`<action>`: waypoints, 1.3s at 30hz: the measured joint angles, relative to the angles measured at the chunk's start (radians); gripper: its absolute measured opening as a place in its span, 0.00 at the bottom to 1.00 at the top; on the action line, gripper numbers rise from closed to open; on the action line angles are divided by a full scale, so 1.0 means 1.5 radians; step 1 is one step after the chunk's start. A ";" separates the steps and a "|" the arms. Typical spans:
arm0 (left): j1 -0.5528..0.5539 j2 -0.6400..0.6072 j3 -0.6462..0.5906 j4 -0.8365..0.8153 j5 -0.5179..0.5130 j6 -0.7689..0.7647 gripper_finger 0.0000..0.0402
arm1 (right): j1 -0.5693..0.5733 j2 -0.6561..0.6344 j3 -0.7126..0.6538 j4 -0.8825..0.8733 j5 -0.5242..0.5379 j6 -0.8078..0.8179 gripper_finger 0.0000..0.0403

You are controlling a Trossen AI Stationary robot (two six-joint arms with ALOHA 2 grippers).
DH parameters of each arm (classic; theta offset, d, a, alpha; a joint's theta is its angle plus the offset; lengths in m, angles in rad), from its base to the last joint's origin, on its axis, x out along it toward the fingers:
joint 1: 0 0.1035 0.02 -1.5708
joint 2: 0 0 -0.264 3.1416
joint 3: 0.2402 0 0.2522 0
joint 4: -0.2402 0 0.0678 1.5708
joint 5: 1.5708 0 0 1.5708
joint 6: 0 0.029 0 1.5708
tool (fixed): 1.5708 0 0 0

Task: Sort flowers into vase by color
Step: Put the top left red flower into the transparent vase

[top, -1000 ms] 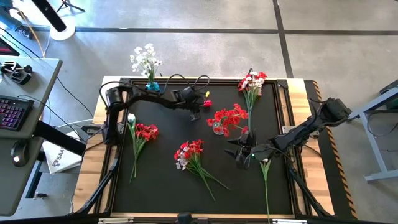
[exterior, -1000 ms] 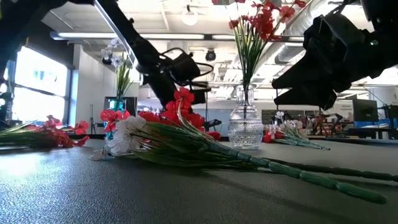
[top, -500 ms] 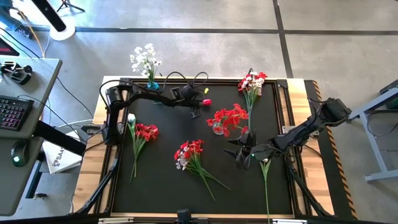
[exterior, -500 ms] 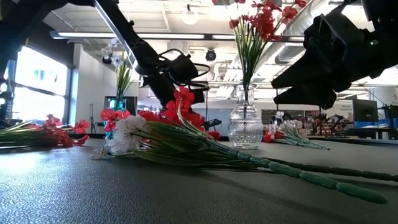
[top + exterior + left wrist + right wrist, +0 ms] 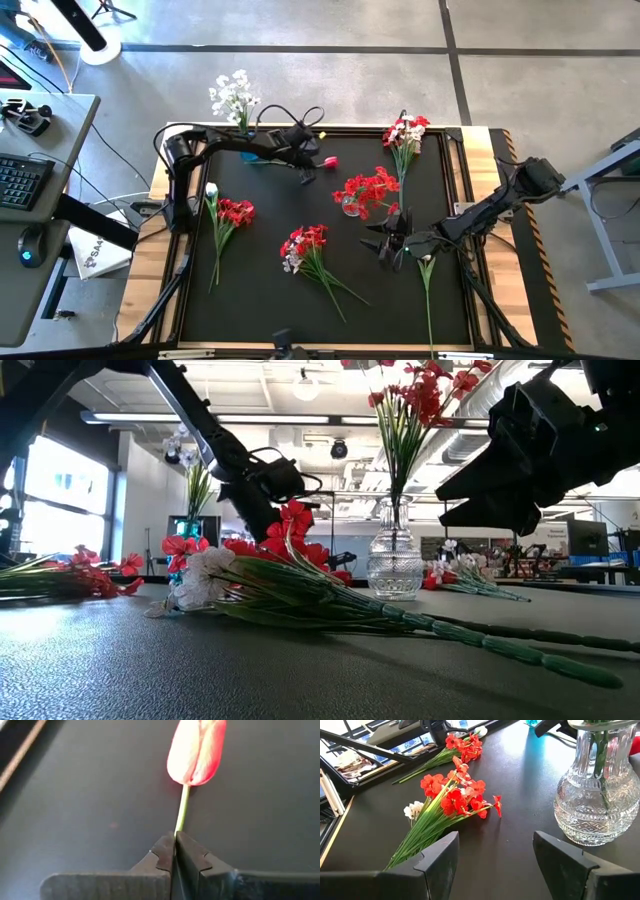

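My left gripper (image 5: 307, 167) hangs over the far part of the black mat, shut on a single red tulip-like bud (image 5: 329, 161) with a thin green stem. Just to its left stands a blue vase (image 5: 245, 137) with white flowers (image 5: 234, 95). A clear glass vase (image 5: 350, 205) holding red flowers (image 5: 368, 188) stands mid-mat. My right gripper (image 5: 380, 243) waits open right of centre, near that glass vase (image 5: 592, 805). Loose bunches lie flat on the mat: one at the left (image 5: 228, 214), one at centre (image 5: 305, 245), a mixed one at the far right (image 5: 405, 133). My left gripper pinches the bud's green stem (image 5: 178, 822) between its two shut fingers (image 5: 162, 852), a short way below the red bud (image 5: 196, 750). The stem runs on straight out of the fingertips, in line with them. The bud lies on the mat.
A single sprig with a white blossom (image 5: 427, 285) lies near the right gripper, toward the near edge. Cables loop behind the left wrist (image 5: 300, 120). The mat's raised frame (image 5: 455, 160) borders the work area. A desk with a keyboard (image 5: 25, 180) stands off the table's left.
My left gripper has stayed over roughly the same spot, shut on the stem, and the red bud lies where it lay before. The right arm has kept still.
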 joint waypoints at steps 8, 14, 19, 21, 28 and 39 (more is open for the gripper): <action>-0.011 -0.001 0.001 -0.021 -0.050 0.002 0.10 | 0.000 0.000 0.000 -0.001 0.000 0.000 0.63; -0.025 -0.006 0.002 -0.063 -0.048 0.000 0.15 | 0.000 0.000 0.000 -0.001 0.001 0.000 0.63; -0.043 -0.031 0.000 -0.139 -0.054 0.000 0.16 | 0.000 0.000 0.000 0.000 0.004 0.000 0.63; -0.048 -0.046 -0.001 -0.180 -0.051 0.000 0.16 | 0.000 0.000 0.000 0.001 0.004 0.000 0.63; -0.075 -0.098 -0.001 -0.313 -0.015 0.032 0.16 | 0.000 0.000 0.000 0.003 0.007 -0.003 0.63; -0.097 -0.078 -0.001 -0.180 -0.052 0.134 0.20 | 0.000 0.000 0.000 0.003 0.008 -0.005 0.63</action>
